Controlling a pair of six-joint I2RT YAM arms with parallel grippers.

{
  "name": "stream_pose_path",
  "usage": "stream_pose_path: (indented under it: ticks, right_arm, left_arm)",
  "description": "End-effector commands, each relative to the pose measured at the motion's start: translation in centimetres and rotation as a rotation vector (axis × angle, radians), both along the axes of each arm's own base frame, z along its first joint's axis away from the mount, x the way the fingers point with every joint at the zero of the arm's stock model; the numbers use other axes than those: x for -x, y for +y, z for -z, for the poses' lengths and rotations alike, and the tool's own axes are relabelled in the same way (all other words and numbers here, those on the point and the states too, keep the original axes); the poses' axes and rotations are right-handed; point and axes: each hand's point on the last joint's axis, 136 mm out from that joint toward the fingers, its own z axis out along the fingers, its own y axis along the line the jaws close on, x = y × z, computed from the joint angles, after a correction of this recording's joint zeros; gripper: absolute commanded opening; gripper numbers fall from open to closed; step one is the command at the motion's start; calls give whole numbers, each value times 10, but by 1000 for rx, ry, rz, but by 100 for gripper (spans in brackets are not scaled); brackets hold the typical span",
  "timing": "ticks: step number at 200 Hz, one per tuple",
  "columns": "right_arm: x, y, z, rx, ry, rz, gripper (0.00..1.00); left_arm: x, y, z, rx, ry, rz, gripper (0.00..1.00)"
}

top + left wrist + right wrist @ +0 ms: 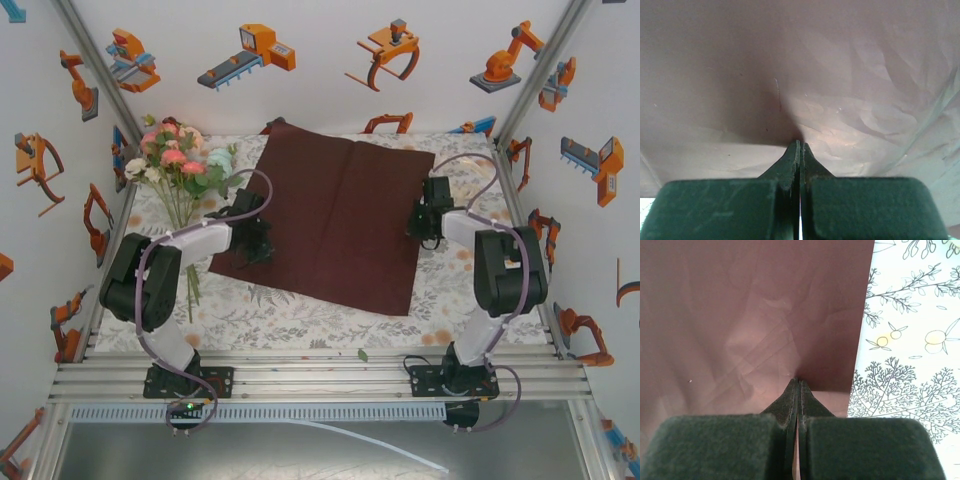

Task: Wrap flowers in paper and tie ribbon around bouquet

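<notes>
Two grippers pinch opposite sides of the paper (340,215), which lies spread over the middle of the tabletop, turned slightly askew to the tabletop's edges, with a crease running from its far edge to its near edge. The left gripper (255,238) sits at the sheet's left edge, close to its near-left corner. In the left wrist view the left gripper (800,147) has its jaws pressed together on the paper (840,75), which rises wrinkled and pale pink-brown from the tips. The right gripper (424,225) is at the sheet's right edge, about halfway along it. Seen from its own wrist, the right gripper (798,385) has its jaws likewise closed tight on the paper's (740,315) border, with faint creases fanning out from the pinch. The printed tablecloth (905,365) lies bare just to the right of the sheet. The flowers (178,160) lie at the far-left corner of the tabletop, with the blooms toward the far edge and the thin stems trailing toward the near edge beside the left arm, just clear of the paper's left edge
</notes>
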Motion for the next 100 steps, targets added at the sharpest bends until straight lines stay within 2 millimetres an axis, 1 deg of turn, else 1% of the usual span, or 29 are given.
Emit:
stream_pose_path:
  ticks: [1, 9, 34, 42, 51, 66, 76, 82, 90, 100]
  right_arm:
    - [37, -5, 23, -23, 100, 59, 0]
    - [53, -5, 30, -32, 140, 65, 0]
    - [106, 15, 27, -85, 212, 18, 0]
    - [123, 19, 26, -84, 235, 6, 0]
    - [141, 23, 24, -87, 249, 3, 0]
    - [167, 45, 26, -133, 263, -46, 0]
    - [176, 49, 27, -126, 263, -52, 0]
    - [176, 49, 26, -125, 253, -43, 0]
    - [170, 49, 21, -125, 228, -39, 0]
    - [157, 51, 7, -114, 191, -48, 0]
  left_arm:
    - [5, 32, 16, -130, 60, -24, 0]
    - [2, 40, 15, -153, 54, -30, 0]
    - [-10, 65, 11, -179, 35, -64, 0]
    - [-16, 72, 9, -177, 24, -79, 0]
    - [-23, 76, 6, -165, 5, -85, 0]
    - [-37, 75, 3, -127, -27, -76, 0]
    - [-44, 71, -1, -102, -40, -67, 0]
    - [-48, 70, -4, -95, -51, -66, 0]
    - [-51, 68, -9, -81, -64, -62, 0]
    - [-53, 67, -18, -68, -80, -65, 0]
